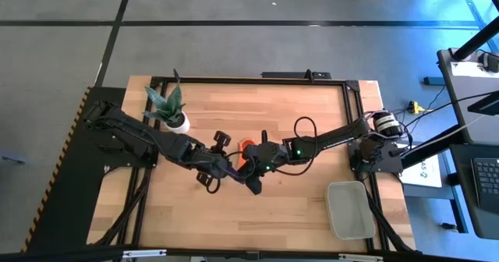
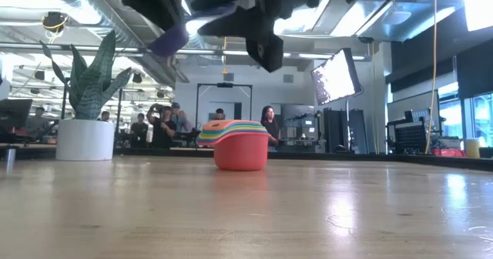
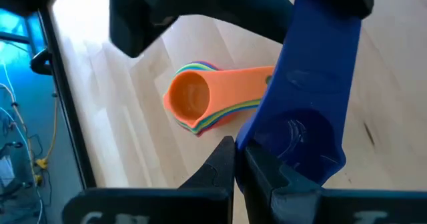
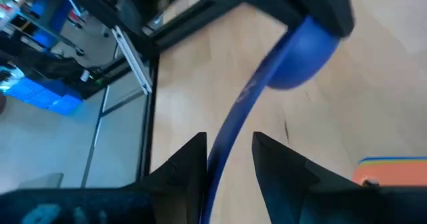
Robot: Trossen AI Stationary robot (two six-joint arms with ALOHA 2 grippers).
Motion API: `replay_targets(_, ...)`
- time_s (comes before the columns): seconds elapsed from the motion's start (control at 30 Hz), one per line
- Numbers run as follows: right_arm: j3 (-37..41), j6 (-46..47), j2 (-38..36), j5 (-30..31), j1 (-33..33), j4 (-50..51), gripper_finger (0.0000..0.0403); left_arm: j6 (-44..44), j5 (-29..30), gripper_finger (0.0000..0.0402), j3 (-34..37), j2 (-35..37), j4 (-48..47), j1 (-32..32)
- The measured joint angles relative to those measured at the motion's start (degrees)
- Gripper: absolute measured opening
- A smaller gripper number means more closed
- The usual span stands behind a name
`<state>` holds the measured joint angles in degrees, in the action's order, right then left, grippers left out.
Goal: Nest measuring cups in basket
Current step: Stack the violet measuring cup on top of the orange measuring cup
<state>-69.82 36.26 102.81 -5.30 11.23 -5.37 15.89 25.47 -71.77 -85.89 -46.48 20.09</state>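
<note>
A blue measuring cup [image 1: 236,166] hangs in the air between my two grippers, near the table's middle. My left gripper [image 3: 237,159] is shut at the cup's bowl [image 3: 303,141]. My right gripper [image 4: 230,141] is open, with one finger on each side of the flat handle [image 4: 235,121]; I see no touch. The other cups sit nested in one stack [image 1: 248,146], orange on top [image 3: 193,94] and the red cup [image 2: 240,155] resting on the table just beyond the grippers. The basket [image 1: 351,209] stands at the table's near right corner. My left gripper pinches the blue cup at the edge of its bowl [image 3: 252,144], coming from the table's left. The fingers themselves cover the exact spot. The cup is lifted clear of the table, and its handle [image 3: 320,44] points away toward the right gripper.
A white plant pot [image 1: 178,122] with a spiky plant stands far left of the grippers, also seen in the low view [image 2: 85,139]. People stand in the room beyond the table [image 2: 162,124]. Bare wood lies between the grippers and the basket.
</note>
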Motion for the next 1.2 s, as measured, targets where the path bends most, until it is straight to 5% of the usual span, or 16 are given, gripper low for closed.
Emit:
replay_targets(0.13,0.02,-1.84,0.00,-0.04,-0.33,0.12,0.0113,0.34,0.07,0.0005,-0.26,0.00,0.58,-0.34)
replay_targets(0.27,0.07,-5.33,0.02,0.06,-0.30,0.91,0.0029,-0.15,0.91,0.0027,-0.42,0.01,1.82,-0.27)
replay_targets(0.37,0.22,-6.37,0.15,0.80,-0.04,2.18,0.0007,-0.28,0.67,0.0035,-0.44,0.22,1.78,-0.07)
replay_targets(0.9,0.09,-7.22,0.06,-1.40,-0.82,1.36,0.0001,-2.15,0.74,0.0082,-0.42,2.45,-1.08,1.37)
replay_targets(1.2,0.82,-6.12,-0.18,0.72,-1.61,1.41,0.0001,-5.20,5.68,0.0096,-0.60,6.04,-6.51,2.10)
